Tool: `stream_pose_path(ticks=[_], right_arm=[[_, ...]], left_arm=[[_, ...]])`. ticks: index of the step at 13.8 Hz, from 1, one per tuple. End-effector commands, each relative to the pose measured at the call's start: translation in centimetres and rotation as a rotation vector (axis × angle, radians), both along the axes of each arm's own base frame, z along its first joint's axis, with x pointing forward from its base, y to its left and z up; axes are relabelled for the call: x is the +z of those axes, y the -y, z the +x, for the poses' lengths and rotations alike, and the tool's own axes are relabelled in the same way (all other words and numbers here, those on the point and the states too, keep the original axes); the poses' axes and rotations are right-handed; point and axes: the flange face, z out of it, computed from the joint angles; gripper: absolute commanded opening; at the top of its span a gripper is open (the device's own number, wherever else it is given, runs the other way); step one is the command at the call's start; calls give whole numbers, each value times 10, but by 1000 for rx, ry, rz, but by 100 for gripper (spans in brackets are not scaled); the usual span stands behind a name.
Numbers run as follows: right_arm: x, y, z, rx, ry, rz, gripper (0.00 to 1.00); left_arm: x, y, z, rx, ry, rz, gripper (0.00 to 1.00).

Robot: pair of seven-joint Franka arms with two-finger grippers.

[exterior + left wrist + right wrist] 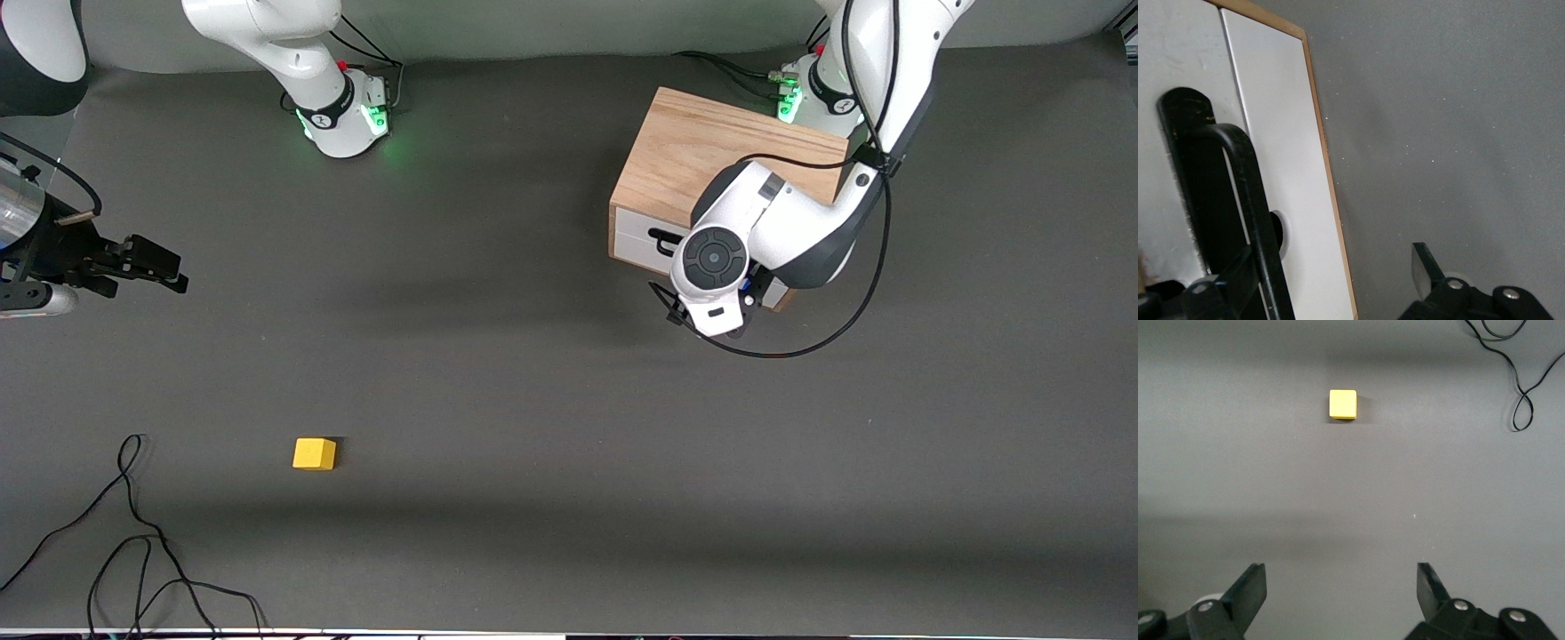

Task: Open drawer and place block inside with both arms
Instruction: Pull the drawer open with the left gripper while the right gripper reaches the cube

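Even, fairly bright overhead light, soft shadow bands across the table (533, 373), perhaps slight close-up blur.

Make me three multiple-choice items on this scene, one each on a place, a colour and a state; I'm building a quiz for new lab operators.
1. Where is the left gripper?
A. at the drawer front of the wooden box
B. over the block
C. on the box top

2. What colour is the block?
A. red
B. yellow
C. blue

3. How are the right gripper fingers?
A. shut on the block
B. shut on nothing
C. open

Key: 1 A, the left wrist view shows the black handle between its fingers. 2 B, yellow in both views. 3 C, fingers wide apart, block on the table.
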Motion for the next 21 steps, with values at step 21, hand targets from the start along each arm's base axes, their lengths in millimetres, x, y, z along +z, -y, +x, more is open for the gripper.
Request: stream_pose_path(ticks=[21], right_arm=[[-228,-40,119,57,-15,-26,100]], left_arm=[[16,22,94,201,256,-74,100]])
